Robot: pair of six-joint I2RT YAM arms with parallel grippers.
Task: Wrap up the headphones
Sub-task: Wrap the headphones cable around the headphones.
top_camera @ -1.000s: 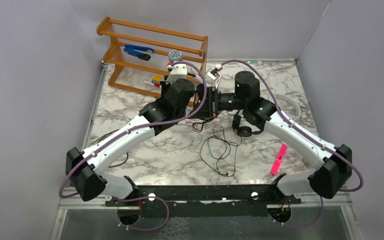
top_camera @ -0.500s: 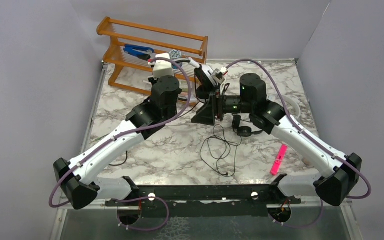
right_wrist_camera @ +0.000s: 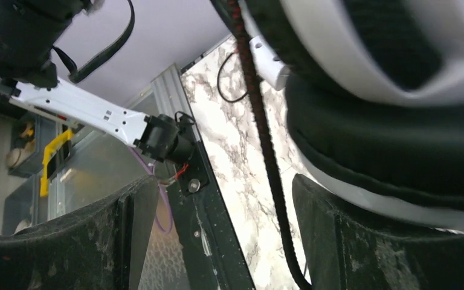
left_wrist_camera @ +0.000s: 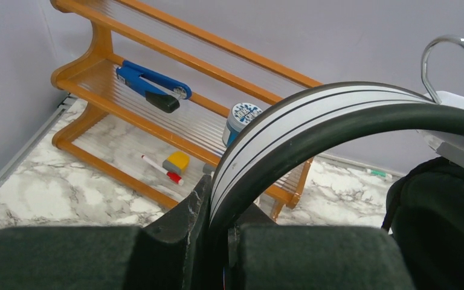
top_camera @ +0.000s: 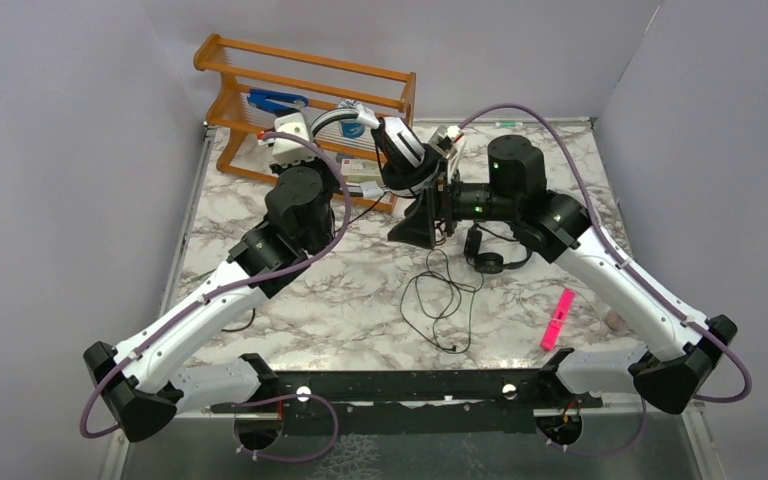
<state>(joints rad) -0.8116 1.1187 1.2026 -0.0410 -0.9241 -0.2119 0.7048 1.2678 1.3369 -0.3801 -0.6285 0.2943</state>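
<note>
Between the pads of the left tool [left_wrist_camera: 217,254], pinched narrow, sits the white band of the headphones [left_wrist_camera: 314,115]. They hang in the air over the far middle of the desk [top_camera: 340,300], with one black ear pad just to the right. The right tool [right_wrist_camera: 223,241] stands wide and grips nothing; the ear cup sits close above it, and the black cord [top_camera: 440,300] passes down between its fingers without being caught. The cord that lies on the desk in loose loops toward the near side is another headset's.

A smaller black headset [top_camera: 487,258] lies on the desk by the right arm, a pink marker [top_camera: 557,318] is nearer on the right, and a wooden rack [top_camera: 260,60] stands at the far left.

Winding looks barely begun, since nearly all the cord is slack. The next move probably calls for the right tool to close on the cord near the cup and carry it around the band while the left holds steady.

A second ago both tools were huddled, the left one lower, and the right one was nearly closed. Since then the left arm has swung the headphones up toward the rack, and the right tool has opened.
</note>
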